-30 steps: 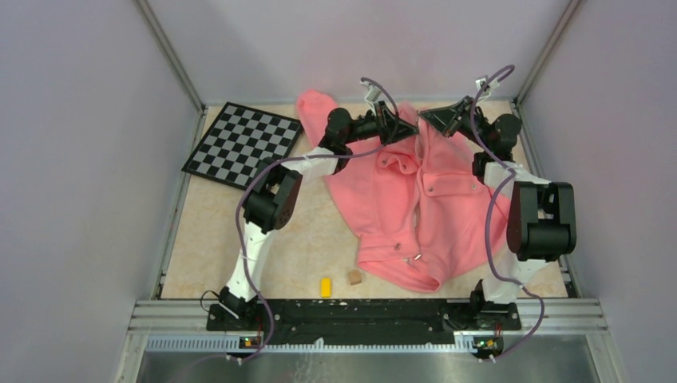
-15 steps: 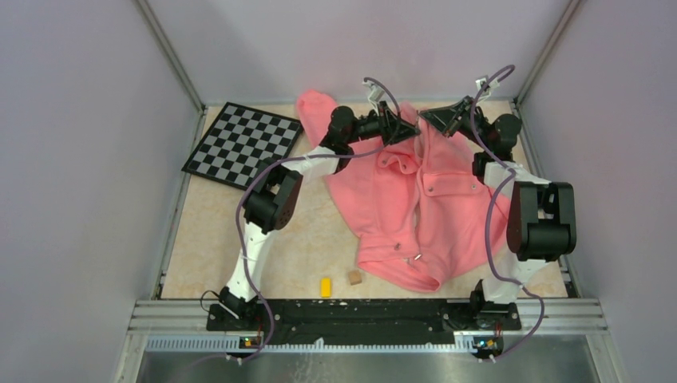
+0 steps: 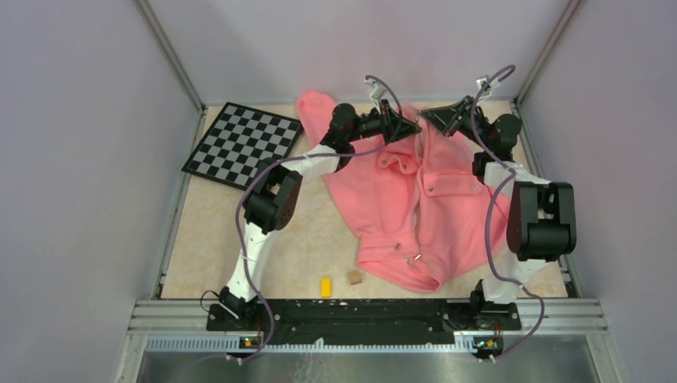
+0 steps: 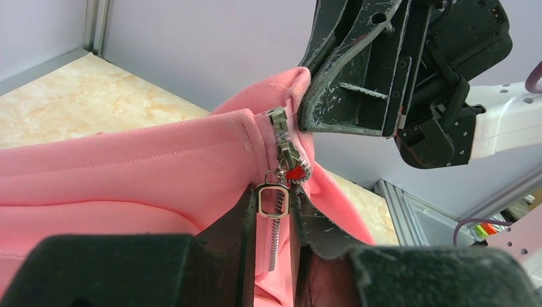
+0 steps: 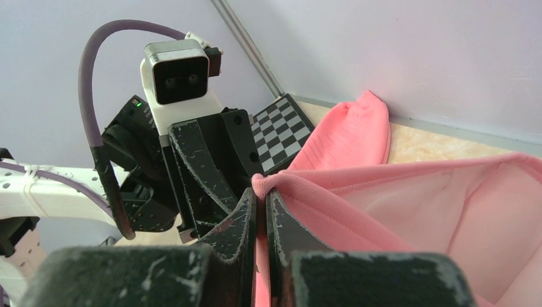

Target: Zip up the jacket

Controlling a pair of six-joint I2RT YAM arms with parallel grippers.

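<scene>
The salmon-pink jacket (image 3: 447, 207) lies on the table's right half, its far edge lifted near the back wall. My left gripper (image 3: 409, 128) is shut on the small metal zipper pull (image 4: 273, 215), which sits between its fingertips just below the slider (image 4: 284, 152); zipper teeth hang down between the fingers. My right gripper (image 3: 433, 118) is shut on the jacket's edge (image 5: 300, 185) right beside it, and its black body (image 4: 364, 70) shows in the left wrist view. The paler lining (image 5: 434, 211) faces the right wrist camera.
A checkerboard (image 3: 243, 144) lies at the back left. A yellow block (image 3: 326, 286) and a brown cube (image 3: 354, 277) sit near the front edge. One sleeve (image 3: 315, 108) reaches the back wall, which is close behind both grippers.
My left gripper has crept slightly right and towards the back wall, closer to the right gripper. The right arm and the jacket have hardly moved.
</scene>
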